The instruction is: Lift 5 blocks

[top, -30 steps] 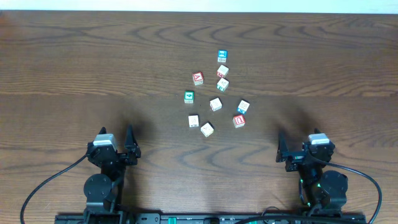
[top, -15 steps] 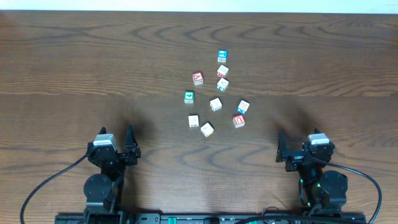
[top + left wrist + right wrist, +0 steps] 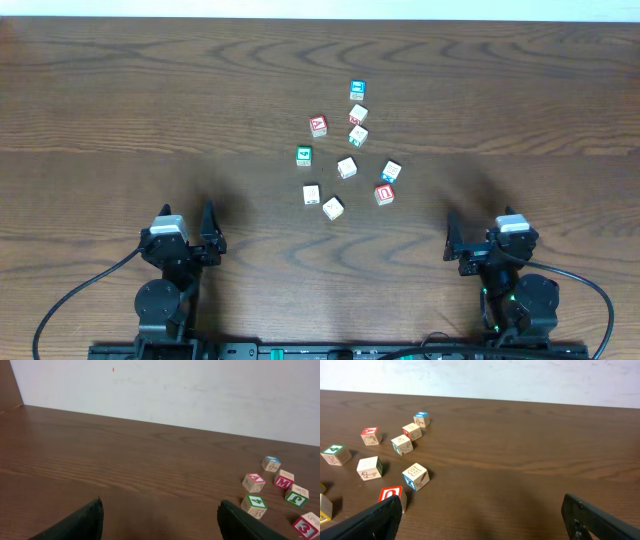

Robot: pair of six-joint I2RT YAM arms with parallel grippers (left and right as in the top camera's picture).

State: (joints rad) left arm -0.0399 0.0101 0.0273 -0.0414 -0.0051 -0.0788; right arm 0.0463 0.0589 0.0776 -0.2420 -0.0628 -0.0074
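Several small wooden blocks lie loose in the middle of the table. The pale ones include a plain cream block (image 3: 347, 167), two cream blocks (image 3: 312, 194) (image 3: 333, 207) nearer me, a blue-edged block (image 3: 391, 172) (image 3: 415, 476) and a red-outlined letter block (image 3: 384, 194) (image 3: 391, 496). My left gripper (image 3: 187, 222) (image 3: 160, 520) stands open near the front left, far from the blocks, with only bare table between its fingers. My right gripper (image 3: 475, 232) (image 3: 482, 515) is open at the front right. Its left finger (image 3: 375, 520) is well short of the red-outlined block.
A green-faced cube (image 3: 304, 156) (image 3: 254, 505), a red "A" cube (image 3: 318, 125) (image 3: 253, 482) and a blue-faced cube (image 3: 357, 91) (image 3: 421, 419) lie among the blocks, with two more cream cubes (image 3: 358, 114) (image 3: 358, 136) behind. A white wall stands along the table's far edge.
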